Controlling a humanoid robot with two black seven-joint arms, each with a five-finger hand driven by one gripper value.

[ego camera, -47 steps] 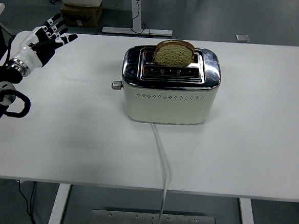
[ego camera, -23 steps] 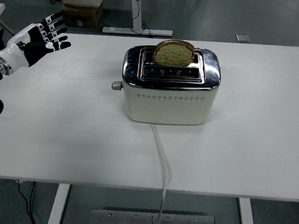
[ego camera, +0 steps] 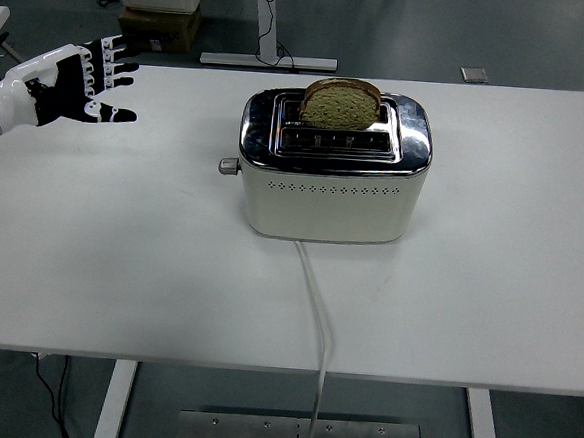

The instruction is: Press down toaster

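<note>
My left hand (ego camera: pixel 66 88) hangs above the table (ego camera: pixel 119 257) well to the left of the toaster (ego camera: pixel 333 167), at the far-left corner of the white top. Fingers spread and slack, grasping nothing; palm side dark, knuckles white, fingertips aimed toward the toaster. Only the wrist and hand of this arm show, entering from the left edge. Right hand is not in view. The toaster stands near the table's middle, cream body under a chrome top, its long axis running left to right across my view. One bread slice (ego camera: pixel 340 103) stands high in the rear slot, so I judge the press not yet made. The lever knob (ego camera: pixel 228 165) juts from the toaster's left end, the end facing my left hand; that makes this hand the natural one for the job. From the hand, the knob lies to the right and somewhat nearer to me, with bare table between. The white power cord (ego camera: pixel 316 311) leaves the toaster's front face and runs toward me over the near table edge, clear of the line from hand to knob. The coming move, as I read it: sweep right, settle a fingertip on top of the knob, push straight down.
</note>
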